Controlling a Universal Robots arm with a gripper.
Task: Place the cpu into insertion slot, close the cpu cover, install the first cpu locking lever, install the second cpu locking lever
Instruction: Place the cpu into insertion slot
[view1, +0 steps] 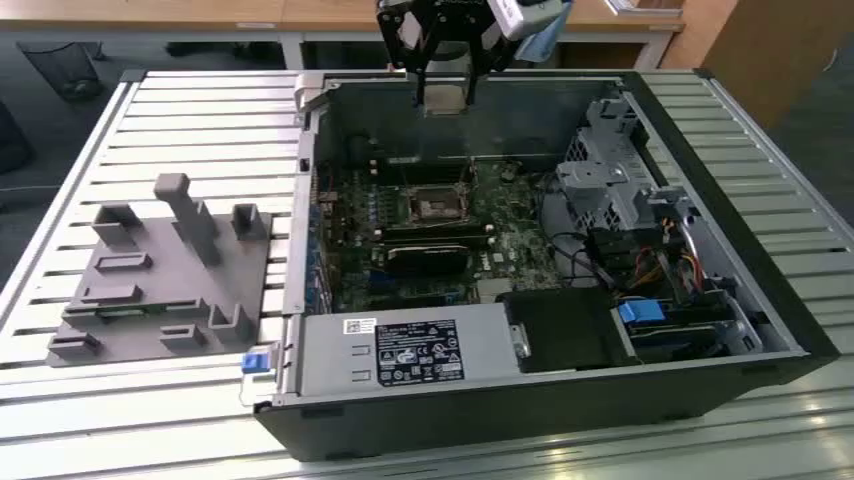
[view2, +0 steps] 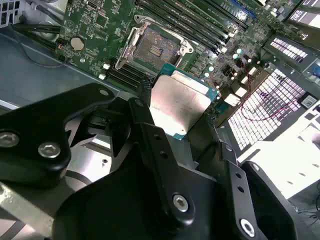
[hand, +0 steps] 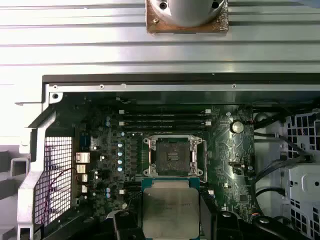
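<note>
One gripper (view1: 445, 92), with one cpu (hand: 171, 210) between its jaws. Just beyond the jaw tips lies one insertion slot (hand: 173, 156), on one green motherboard (hand: 227, 165). Past the slot from the jaws run what look like four memory slots (hand: 165, 123), though that count is unsure. One coin battery (hand: 237, 126) sits off to one side of the jaws. One grey fixture block (view1: 160, 285) stands well apart from them, outside the one computer case (view1: 534, 420).

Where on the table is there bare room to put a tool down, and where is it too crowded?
Bare slats of the table lie beyond the grey fixture and along the computer case on the exterior view's right. Inside the case it is crowded: cables and the drive cage sit beside the motherboard, and the pincer holds the cpu above it.
</note>
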